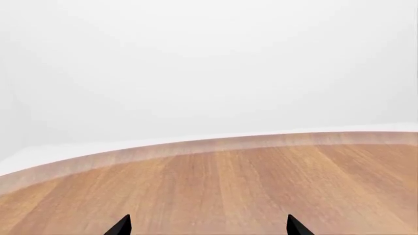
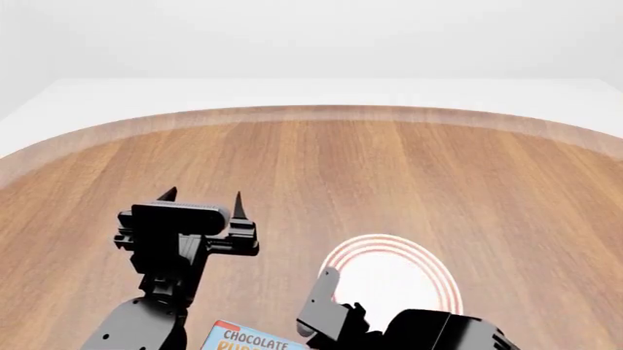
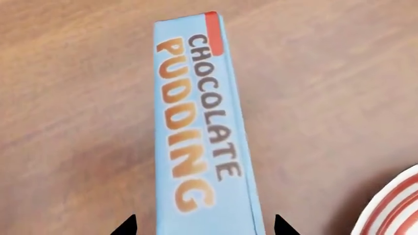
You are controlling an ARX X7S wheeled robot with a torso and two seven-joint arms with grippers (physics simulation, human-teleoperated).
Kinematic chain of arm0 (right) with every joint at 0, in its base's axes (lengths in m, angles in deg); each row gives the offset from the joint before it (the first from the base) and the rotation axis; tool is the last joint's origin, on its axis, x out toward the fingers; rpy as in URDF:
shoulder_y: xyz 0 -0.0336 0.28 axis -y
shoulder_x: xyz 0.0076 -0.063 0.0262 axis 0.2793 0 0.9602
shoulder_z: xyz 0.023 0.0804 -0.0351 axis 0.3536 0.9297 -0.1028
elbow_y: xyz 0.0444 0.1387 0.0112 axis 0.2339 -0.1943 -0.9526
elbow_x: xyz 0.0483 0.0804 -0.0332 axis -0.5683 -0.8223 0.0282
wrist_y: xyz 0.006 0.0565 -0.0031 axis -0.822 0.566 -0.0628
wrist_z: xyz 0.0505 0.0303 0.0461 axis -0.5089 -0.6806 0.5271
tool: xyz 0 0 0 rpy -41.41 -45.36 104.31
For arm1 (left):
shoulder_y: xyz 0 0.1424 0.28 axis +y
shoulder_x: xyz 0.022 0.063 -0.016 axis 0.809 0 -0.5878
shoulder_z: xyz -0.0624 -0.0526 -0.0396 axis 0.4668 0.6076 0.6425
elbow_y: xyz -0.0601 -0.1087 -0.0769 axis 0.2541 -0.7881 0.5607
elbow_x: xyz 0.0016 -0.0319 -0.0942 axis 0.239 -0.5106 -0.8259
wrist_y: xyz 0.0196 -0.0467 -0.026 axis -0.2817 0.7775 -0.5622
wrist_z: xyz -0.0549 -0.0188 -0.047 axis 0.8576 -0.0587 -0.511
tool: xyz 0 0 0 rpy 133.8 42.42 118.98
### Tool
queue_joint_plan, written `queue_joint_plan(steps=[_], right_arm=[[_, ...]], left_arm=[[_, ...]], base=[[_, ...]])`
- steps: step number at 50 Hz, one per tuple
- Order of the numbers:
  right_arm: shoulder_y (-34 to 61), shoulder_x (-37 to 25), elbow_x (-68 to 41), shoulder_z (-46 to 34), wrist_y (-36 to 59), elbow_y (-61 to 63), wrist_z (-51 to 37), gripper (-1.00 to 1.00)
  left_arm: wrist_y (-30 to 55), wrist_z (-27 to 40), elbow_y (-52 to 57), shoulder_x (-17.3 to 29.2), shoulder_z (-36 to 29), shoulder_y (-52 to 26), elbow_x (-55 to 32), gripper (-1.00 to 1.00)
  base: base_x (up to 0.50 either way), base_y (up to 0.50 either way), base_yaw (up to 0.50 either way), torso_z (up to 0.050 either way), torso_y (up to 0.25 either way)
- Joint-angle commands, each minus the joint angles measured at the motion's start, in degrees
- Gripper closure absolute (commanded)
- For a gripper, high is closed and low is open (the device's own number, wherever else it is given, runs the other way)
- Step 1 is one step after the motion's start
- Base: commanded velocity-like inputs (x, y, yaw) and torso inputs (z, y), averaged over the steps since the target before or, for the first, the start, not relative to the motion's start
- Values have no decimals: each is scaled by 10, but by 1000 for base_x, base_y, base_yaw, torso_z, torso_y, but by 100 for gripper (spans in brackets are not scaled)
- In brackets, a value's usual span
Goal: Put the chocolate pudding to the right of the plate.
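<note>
The chocolate pudding [image 3: 196,122] is a carton with a light-blue top and a red edge, lying on the wooden table. In the head view only its lettered end [image 2: 248,339] shows, at the bottom edge, left of the plate [image 2: 440,275]. The plate is round and white with red rings; its rim also shows in the right wrist view [image 3: 392,208]. My right gripper [image 3: 205,226] is open, with one fingertip on each side of the carton's near end and a small gap on both sides. My left gripper [image 2: 201,198] is open and empty over bare wood, to the left of the carton and farther back.
The round wooden table [image 2: 322,160] has a pale curved rim [image 1: 196,147] at the far side, with a white floor and wall beyond. My right arm's black body [image 2: 438,332] covers the plate's near edge.
</note>
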Motion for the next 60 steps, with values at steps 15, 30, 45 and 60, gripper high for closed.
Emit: queue_joint_plan(steps=[15,30,45,60], right_arm=[[-9,-1,12,-15,-27,-23,-4,100],[-3,-18,-11,6,-13,50,-13,100],[3,-29,-33,34,12,93,-33,100],[43,-28,-72,153,114,110,-106,100]], left_arm=[[-7,5,-4,4,-3,3,-5,-100],[-6,8,-2,7,-4,2,-9,-100],[-6,12,0,10,-5,1,-13,-100],[-7,16,-1,13,-4,0,-17,-100]], base=[[0,0,0,0,0],[0,0,0,0,0],[0,0,0,0,0],[0,0,0,0,0]])
